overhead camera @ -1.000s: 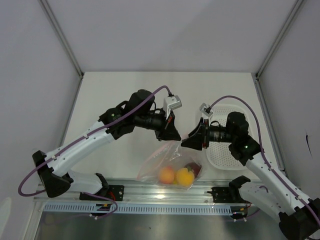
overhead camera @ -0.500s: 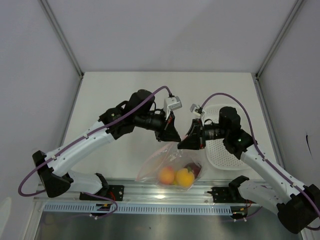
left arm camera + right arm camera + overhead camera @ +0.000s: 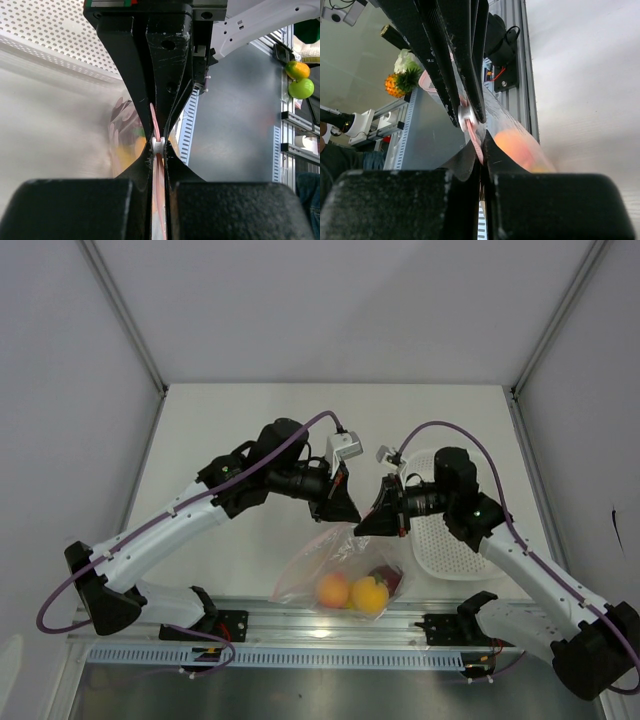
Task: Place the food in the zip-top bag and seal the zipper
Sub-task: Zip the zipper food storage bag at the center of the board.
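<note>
The table (image 3: 230,420) carries a white perforated basket (image 3: 445,540) on its right side. The zip-top bag (image 3: 305,575) sags toward the near edge with the food (image 3: 350,592) already inside, orange and yellow pieces bunched at the bottom. Above it the left gripper (image 3: 345,510) and right gripper (image 3: 368,525) meet almost tip to tip. Each is pressed together on the zipper (image 3: 155,117), with a small white clip (image 3: 157,145) between them. To seal it well, I'd say one side should anchor the strip taut while the other runs along it level, pinching firmly and without tugging the bag loose.
</note>
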`<action>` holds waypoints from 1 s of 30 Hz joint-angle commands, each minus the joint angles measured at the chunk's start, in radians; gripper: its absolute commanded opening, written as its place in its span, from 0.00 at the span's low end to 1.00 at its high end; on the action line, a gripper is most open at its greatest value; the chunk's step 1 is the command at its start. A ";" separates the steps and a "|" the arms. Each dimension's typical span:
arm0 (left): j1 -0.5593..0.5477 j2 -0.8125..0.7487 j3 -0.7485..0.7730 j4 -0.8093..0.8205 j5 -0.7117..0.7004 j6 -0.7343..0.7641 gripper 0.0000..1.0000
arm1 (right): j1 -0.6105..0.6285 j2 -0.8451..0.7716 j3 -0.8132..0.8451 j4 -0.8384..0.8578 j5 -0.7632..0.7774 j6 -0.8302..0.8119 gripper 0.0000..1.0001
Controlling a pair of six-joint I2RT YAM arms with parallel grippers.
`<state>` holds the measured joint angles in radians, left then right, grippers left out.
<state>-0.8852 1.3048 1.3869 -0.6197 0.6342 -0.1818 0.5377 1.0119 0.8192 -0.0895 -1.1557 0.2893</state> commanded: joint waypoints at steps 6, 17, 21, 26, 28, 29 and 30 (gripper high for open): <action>0.014 -0.021 0.014 -0.021 -0.002 0.021 0.01 | -0.047 -0.088 0.012 0.077 0.128 0.040 0.00; 0.028 -0.082 -0.043 -0.037 -0.030 0.019 0.01 | -0.208 -0.145 -0.025 0.212 0.249 0.214 0.00; 0.034 -0.105 -0.051 -0.054 -0.047 0.018 0.01 | -0.255 -0.153 -0.037 0.198 0.278 0.231 0.00; 0.035 -0.153 -0.069 -0.086 -0.071 0.012 0.01 | -0.317 -0.167 -0.075 0.211 0.317 0.274 0.00; 0.037 -0.185 -0.084 -0.095 -0.093 0.008 0.01 | -0.324 -0.165 -0.080 0.217 0.318 0.284 0.00; 0.037 -0.193 -0.094 -0.106 -0.100 0.007 0.00 | -0.332 -0.165 -0.081 0.226 0.317 0.287 0.00; 0.038 -0.211 -0.104 -0.110 -0.120 0.005 0.01 | -0.335 -0.164 -0.083 0.231 0.318 0.292 0.00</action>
<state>-0.8501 1.1667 1.3060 -0.6605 0.5312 -0.1818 0.2306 0.8589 0.7361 0.0620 -0.9112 0.5568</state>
